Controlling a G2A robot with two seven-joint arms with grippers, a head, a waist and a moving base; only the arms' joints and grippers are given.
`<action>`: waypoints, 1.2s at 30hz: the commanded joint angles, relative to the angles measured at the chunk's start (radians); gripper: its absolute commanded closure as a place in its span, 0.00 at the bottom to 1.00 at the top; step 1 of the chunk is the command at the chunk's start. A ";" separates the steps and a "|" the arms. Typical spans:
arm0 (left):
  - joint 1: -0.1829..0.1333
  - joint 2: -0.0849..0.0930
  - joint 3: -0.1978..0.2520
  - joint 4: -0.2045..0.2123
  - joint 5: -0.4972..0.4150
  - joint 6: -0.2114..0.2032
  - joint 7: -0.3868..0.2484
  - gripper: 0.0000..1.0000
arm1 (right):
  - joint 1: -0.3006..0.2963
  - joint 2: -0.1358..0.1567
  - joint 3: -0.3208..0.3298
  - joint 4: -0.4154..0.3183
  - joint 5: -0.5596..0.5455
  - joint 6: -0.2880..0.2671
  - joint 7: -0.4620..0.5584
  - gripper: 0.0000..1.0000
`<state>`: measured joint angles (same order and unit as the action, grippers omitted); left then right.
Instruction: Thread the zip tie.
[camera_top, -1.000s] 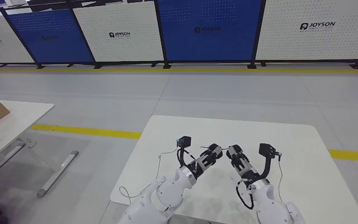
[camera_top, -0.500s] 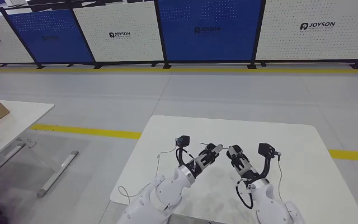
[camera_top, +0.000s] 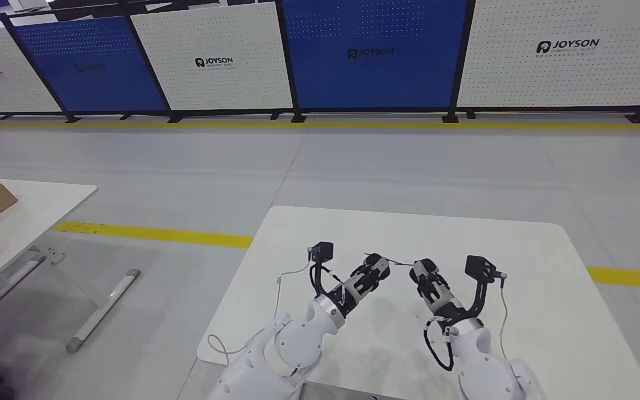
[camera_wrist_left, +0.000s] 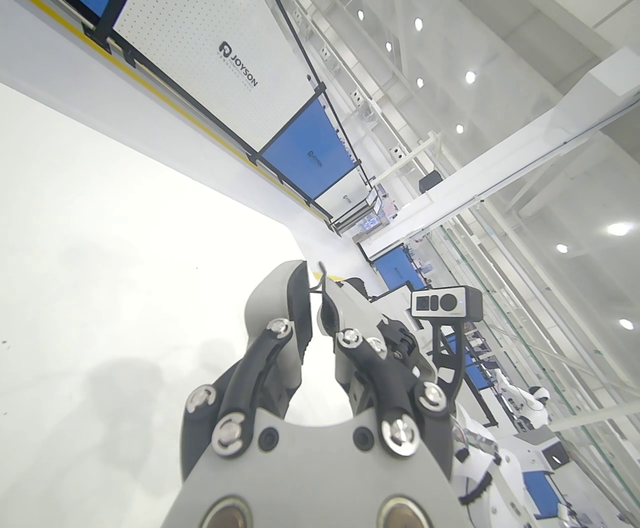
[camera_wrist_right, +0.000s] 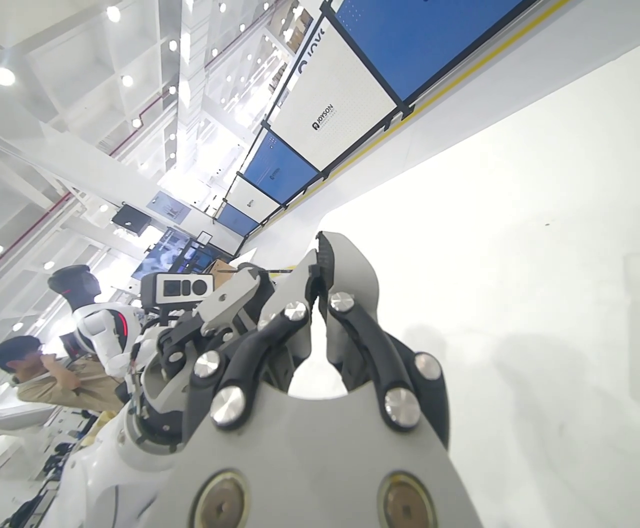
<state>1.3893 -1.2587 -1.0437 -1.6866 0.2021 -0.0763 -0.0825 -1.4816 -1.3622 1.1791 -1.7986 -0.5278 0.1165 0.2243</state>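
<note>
In the top view, the zip tie (camera_top: 397, 263) is a thin dark line lying sideways between the left gripper (camera_top: 378, 264) and the right gripper (camera_top: 419, 268), above the white table (camera_top: 520, 250). In the left wrist view, the left gripper (camera_wrist_left: 314, 286) is slightly open around the zip tie (camera_wrist_left: 322, 270), and its tip pokes out. In the right wrist view, the right gripper (camera_wrist_right: 316, 256) is pressed together on the other end, and the zip tie (camera_wrist_right: 276, 270) runs off sideways. Both grippers look equally near it.
</note>
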 joint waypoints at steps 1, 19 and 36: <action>0.000 0.000 0.000 0.000 0.000 -0.001 -0.001 0.89 | -0.002 0.000 -0.001 -0.002 0.000 -0.002 -0.001 1.00; -0.011 -0.007 0.014 0.014 -0.012 0.001 0.003 0.88 | -0.009 0.004 -0.004 -0.011 -0.020 -0.025 0.007 1.00; -0.015 -0.010 0.024 0.019 0.004 0.002 0.000 1.00 | -0.006 0.007 0.006 -0.017 -0.017 -0.037 -0.003 1.00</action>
<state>1.3742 -1.2684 -1.0197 -1.6681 0.2052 -0.0749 -0.0818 -1.4869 -1.3558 1.1841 -1.8136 -0.5440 0.0807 0.2226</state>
